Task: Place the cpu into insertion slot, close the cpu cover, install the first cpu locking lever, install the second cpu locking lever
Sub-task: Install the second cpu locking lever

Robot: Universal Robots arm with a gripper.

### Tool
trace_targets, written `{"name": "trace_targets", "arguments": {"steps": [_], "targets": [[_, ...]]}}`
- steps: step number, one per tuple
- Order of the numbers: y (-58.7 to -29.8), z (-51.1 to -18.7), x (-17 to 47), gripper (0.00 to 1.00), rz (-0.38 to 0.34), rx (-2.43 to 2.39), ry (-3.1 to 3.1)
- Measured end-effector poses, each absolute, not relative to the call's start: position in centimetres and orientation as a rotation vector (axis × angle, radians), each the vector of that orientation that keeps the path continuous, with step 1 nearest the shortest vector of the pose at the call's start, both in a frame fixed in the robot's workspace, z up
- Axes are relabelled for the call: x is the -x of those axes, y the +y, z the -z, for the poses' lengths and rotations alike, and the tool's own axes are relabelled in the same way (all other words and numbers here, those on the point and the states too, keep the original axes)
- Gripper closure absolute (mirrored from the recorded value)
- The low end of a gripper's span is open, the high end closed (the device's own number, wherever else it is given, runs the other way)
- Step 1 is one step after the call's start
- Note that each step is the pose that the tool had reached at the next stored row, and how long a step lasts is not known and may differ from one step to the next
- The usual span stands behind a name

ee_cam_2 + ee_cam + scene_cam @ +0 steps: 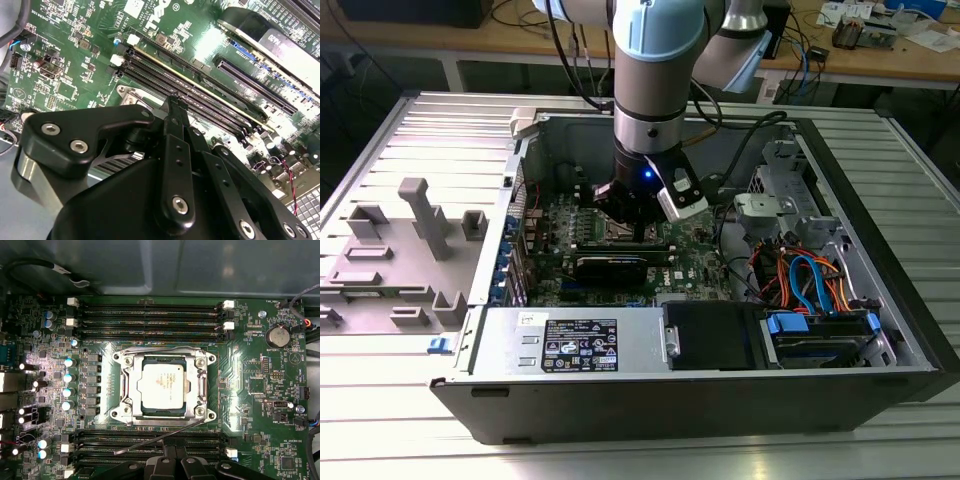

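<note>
In the first wrist view, a thin locking lever [150, 441] sticks out loose. The cpu [163, 385] sits in the insertion slot [121, 386], the cpu cover [202, 385] down. Our gripper [173, 461] looks pinched together, holding nothing. We should push slowly.

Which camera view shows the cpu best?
The first wrist view: the cpu lies fully visible from above, seated in the insertion slot. In the exterior view the end effector stands over that area. The second wrist view gives the board beside it.
</note>
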State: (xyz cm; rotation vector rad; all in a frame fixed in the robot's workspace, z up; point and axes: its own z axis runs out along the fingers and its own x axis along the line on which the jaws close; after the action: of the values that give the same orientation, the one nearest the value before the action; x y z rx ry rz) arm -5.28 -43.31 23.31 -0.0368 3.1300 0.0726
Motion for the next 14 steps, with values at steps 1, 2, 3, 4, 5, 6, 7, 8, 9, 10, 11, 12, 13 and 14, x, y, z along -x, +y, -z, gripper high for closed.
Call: {"name": "trace_targets", "arguments": {"steps": [1, 2, 3, 4, 5, 6, 7, 8, 9, 10, 11, 12, 13, 14], "targets": [[-43.31, -23.3, 5.27, 0.89, -0.073, 0.037, 3.13], [-43.32, -23.3, 5.28, 0.89, -0.073, 0.037, 3.13], [-43.32, -23.3, 5.28, 0.89, -0.073, 0.037, 3.13], [-43.32, -23.3, 5.28, 0.89, -0.073, 0.037, 3.13], [-43.32, -23.31, 5.28, 0.89, -0.073, 0.037, 3.13], [-43.33, -23.3, 5.27, 0.89, -0.073, 0.037, 3.13], [-43.36, -23.31, 5.27, 0.89, -0.075, 0.037, 3.13], [-43.39, -23.3, 5.27, 0.89, -0.09, 0.037, 3.129], [-43.4, -23.31, 5.28, 0.89, -0.135, 0.036, 3.127], [-43.41, -23.31, 5.27, 0.89, -0.164, 0.036, 3.126], [-43.47, -23.3, 5.27, 0.89, -0.19, 0.036, 3.124], [-43.6, -23.3, 5.29, 0.89, -0.198, 0.036, 3.124], [-43.71, -23.29, 5.37, 0.89, -0.203, 0.036, 3.123], [-43.78, -23.29, 5.49, 0.89, -0.205, 0.036, 3.123]]}}
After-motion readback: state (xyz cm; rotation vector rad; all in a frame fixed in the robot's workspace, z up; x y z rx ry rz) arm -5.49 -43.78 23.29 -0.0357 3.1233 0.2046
